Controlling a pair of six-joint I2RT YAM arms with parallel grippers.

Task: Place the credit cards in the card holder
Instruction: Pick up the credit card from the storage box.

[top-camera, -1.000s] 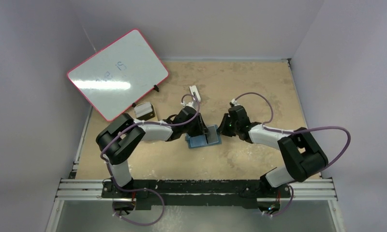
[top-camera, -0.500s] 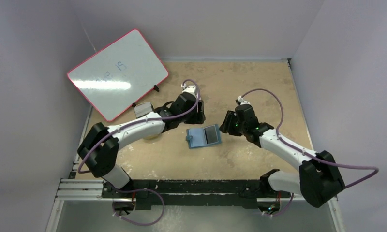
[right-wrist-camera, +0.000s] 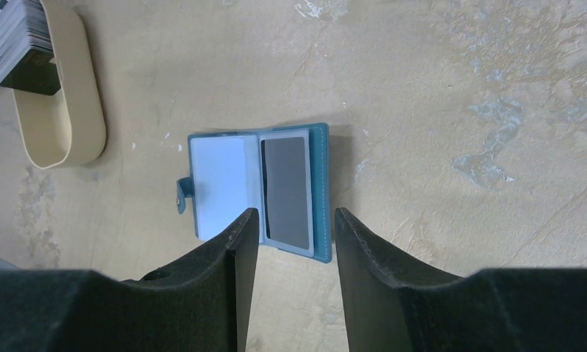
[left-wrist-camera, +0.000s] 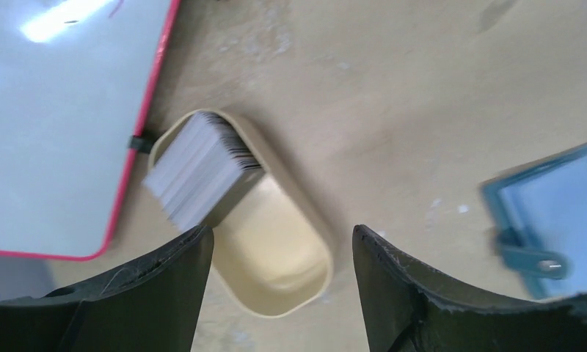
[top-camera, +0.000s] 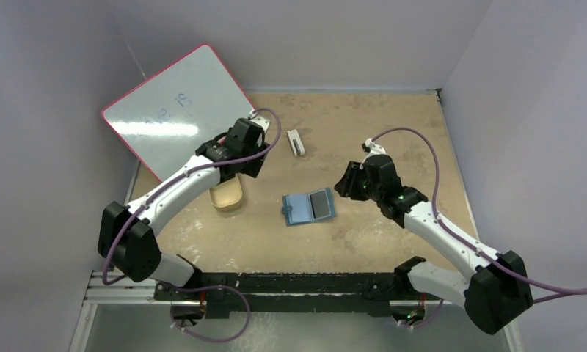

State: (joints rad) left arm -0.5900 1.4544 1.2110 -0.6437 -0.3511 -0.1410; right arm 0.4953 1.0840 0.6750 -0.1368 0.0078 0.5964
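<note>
The teal card holder (top-camera: 299, 210) lies open on the table's middle, its snap tab to the left. One dark glossy credit card (right-wrist-camera: 285, 187) sits in its right-hand pocket. More credit cards stand as a stack (left-wrist-camera: 199, 165) at one end of the tan tray (left-wrist-camera: 283, 282). My left gripper (left-wrist-camera: 283, 242) hovers open over that tray, with nothing between its fingers. The right gripper (right-wrist-camera: 294, 220) hangs open just off the holder's (right-wrist-camera: 217, 183) right edge, empty. Seen from above, the left gripper (top-camera: 238, 170) covers the stack, and the right gripper (top-camera: 343, 186) is to the right of the holder.
A red-framed whiteboard (top-camera: 177, 110) leans at the back left, close to the tray (top-camera: 228, 198). A small white block (top-camera: 296, 142) lies behind the holder. Grey walls close in the table on three sides.
Both grippers have left the holder and opened, with a card resting in its pocket. The left arm swung back-left over the tray. The right arm moved up.
</note>
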